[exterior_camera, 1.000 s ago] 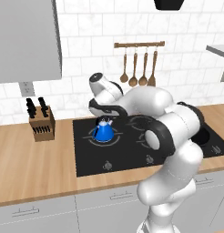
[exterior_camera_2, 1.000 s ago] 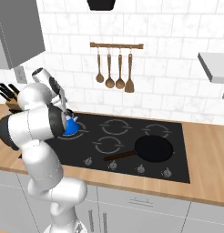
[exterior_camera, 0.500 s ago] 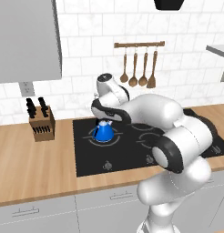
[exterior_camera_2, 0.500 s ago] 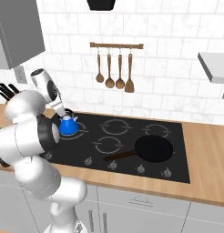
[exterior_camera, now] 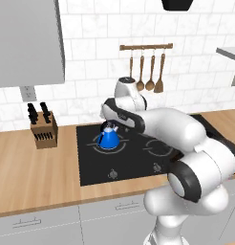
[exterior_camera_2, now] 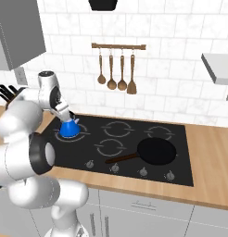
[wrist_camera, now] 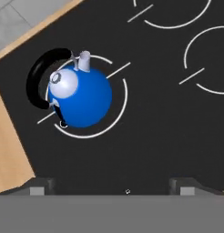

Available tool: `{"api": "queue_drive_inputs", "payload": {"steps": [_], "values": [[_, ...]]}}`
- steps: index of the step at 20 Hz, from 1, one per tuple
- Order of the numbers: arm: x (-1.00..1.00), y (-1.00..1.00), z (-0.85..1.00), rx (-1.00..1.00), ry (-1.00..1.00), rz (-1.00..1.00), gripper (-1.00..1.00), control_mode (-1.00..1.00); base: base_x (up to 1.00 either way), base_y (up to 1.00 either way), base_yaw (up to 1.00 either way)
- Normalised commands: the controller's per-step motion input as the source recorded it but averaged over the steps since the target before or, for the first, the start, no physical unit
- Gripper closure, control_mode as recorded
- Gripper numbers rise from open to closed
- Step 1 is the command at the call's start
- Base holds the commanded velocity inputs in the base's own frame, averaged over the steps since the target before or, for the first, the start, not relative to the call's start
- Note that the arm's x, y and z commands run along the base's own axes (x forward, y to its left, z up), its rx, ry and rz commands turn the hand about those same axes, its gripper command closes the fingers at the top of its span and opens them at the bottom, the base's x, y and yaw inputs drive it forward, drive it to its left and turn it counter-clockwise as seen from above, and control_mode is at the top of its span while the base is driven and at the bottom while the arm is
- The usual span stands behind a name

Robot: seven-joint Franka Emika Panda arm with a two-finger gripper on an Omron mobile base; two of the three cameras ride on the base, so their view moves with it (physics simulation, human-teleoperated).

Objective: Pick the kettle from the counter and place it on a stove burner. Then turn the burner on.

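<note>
The small blue kettle (exterior_camera: pixel 109 139) (exterior_camera_2: pixel 68 130) (wrist_camera: pixel 80 97) stands upright on the stove burner (wrist_camera: pixel 124 98), the double ring at the back left of the black cooktop (exterior_camera: pixel 138 162). Its black arched handle (wrist_camera: pixel 37 75) curves off to one side in the hand view. My gripper (exterior_camera: pixel 110 125) (exterior_camera_2: pixel 69 118) (wrist_camera: pixel 109 187) hangs just above the kettle, open, with nothing between its fingertips (wrist_camera: pixel 39 186). The wood-grain counter (exterior_camera: pixel 33 167) (exterior_camera_2: pixel 213 152) runs on both sides of the cooktop.
A wooden knife block (exterior_camera: pixel 44 129) stands on the counter left of the cooktop. A black pan (exterior_camera_2: pixel 155 151) sits on the front right burner. A row of knobs (exterior_camera_2: pixel 116 167) lines the cooktop's front edge. Wooden utensils (exterior_camera: pixel 145 72) hang on the wall behind.
The hand has stayed over the kettle and the arm's elbow has swung outward. The kettle stays put on the burner.
</note>
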Motion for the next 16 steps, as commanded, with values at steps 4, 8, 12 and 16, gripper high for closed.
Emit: {"api": "queue_drive_inputs", "payload": {"steps": [4, 8, 12, 16], "values": [[-0.41, 0.07, -0.04, 0.01, 0.15, 0.19, -1.0, -1.0, 0.0, 0.0, 0.0], [-0.59, 0.14, -0.3, -0.03, 0.09, 0.1, -1.0, -1.0, 0.0, 0.0, 0.0], [-0.69, 0.16, -0.46, -0.11, 0.05, 0.08, -1.0, -1.0, 0.0, 0.0, 0.0], [-0.58, 0.02, -0.46, -0.03, 0.01, 0.11, -1.0, -1.0, 0.0, 0.0, 0.0]]}}
